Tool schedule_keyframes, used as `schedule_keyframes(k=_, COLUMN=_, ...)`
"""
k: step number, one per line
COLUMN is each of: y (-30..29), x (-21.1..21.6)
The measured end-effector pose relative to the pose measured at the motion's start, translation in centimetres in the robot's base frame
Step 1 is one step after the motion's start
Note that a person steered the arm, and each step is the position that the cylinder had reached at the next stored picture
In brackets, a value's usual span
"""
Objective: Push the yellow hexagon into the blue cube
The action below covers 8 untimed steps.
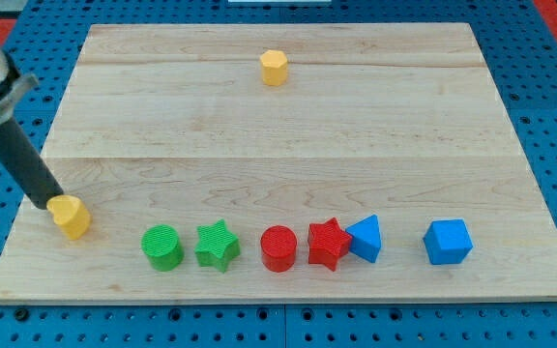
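A yellow hexagon [274, 68] stands near the view's top, a little left of centre. The blue cube [448, 242] sits at the view's bottom right. A second yellow block [71, 217], shaped like a heart, lies at the view's lower left. My tip [44, 205] rests against the upper left side of this second yellow block. The tip is far from the yellow hexagon and from the blue cube.
A row of blocks runs along the view's bottom: green cylinder [162, 247], green star [218, 245], red cylinder [278, 248], red star [329, 244] and blue triangle [366, 239], which touches the red star. The wooden board [278, 145] ends just below them.
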<state>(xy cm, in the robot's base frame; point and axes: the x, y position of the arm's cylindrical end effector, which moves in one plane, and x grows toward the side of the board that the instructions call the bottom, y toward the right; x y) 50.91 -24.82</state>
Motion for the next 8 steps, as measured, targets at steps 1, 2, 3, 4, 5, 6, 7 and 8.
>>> schedule_keyframes(k=1, y=3.1, x=2.3)
schedule_keyframes(k=2, y=3.9, x=3.4)
schedule_keyframes(k=3, y=3.9, x=2.4)
schedule_keyframes(k=4, y=4.0, x=-4.6)
schedule_keyframes(k=5, y=4.3, x=-11.3)
schedule_keyframes(k=6, y=6.2, x=-16.4)
schedule_keyframes(k=7, y=13.1, x=-19.0)
schedule_keyframes(k=8, y=15.0, x=-19.5)
